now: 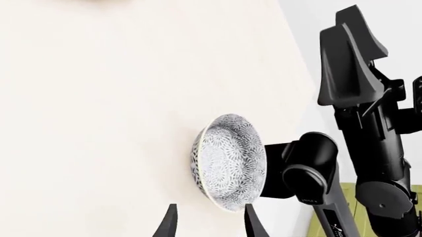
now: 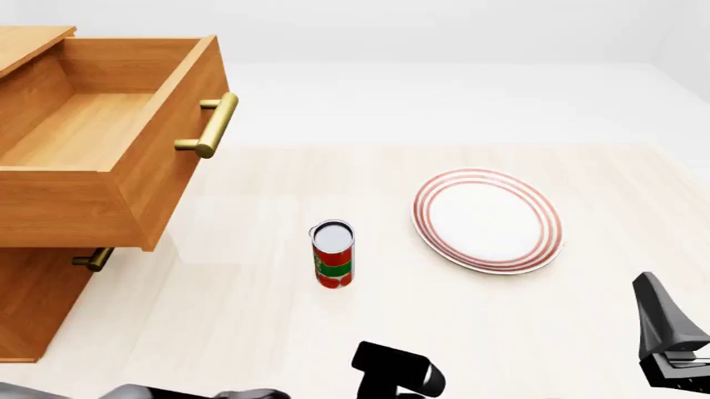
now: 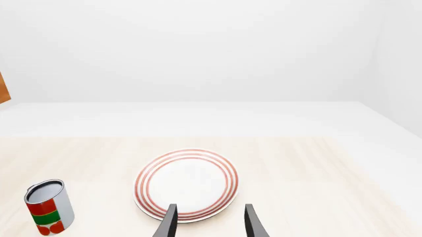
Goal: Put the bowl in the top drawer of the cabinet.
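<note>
The cabinet (image 2: 45, 307) of orange-brown wood stands at the far left of the pale worktop (image 2: 255, 332). Its top drawer (image 2: 133, 179) is pulled well out toward the right, the bare wooden inside open to view, a brass bar handle (image 2: 211, 126) on its front. Below it a lower drawer handle (image 2: 95, 259) just peeks out from under the open box.

To the right, well apart from the cabinet, lies a flat white plate (image 2: 488, 220) with red rings, nothing on it. Between plate and cabinet, nearer the plate, a can (image 2: 332, 255) with a red and green label stands upright.

The bowl (image 1: 231, 163) with its blue-grey floral speckle shows only in the left wrist view (the front camera does not catch it). It sits on the worktop close to the arms' side, just beside a black arm link, and free of any grip.

The left end effector (image 1: 209, 222) has its fingers spread apart, holding nothing, with the bowl just ahead of the tips. The right end effector (image 3: 209, 222) is likewise spread and holds nothing, pointing toward the plate's near rim.
</note>
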You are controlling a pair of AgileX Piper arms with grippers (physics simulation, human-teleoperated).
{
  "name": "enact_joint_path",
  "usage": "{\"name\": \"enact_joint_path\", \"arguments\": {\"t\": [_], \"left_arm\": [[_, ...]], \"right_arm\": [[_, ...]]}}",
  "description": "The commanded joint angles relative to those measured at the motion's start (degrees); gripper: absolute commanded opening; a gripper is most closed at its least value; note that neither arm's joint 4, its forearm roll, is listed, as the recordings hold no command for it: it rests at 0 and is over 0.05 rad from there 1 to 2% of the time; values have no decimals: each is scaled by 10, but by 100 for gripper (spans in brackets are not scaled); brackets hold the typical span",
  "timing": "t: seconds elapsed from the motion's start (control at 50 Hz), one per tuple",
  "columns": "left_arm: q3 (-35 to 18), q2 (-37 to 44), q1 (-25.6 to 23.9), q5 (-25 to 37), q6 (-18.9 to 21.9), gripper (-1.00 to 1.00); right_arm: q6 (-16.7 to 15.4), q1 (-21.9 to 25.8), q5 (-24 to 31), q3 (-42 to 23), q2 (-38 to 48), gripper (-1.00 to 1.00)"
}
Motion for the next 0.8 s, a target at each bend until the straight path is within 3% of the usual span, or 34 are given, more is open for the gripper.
{"name": "enact_joint_path", "arguments": {"t": [0.02,0.8], "left_arm": [[-15,10,-7,8,0,100],[-26,46,4,-16,-35,100]], "right_arm": [[0,0,0,0,0,100],[0,0,0,0,0,100]]}}
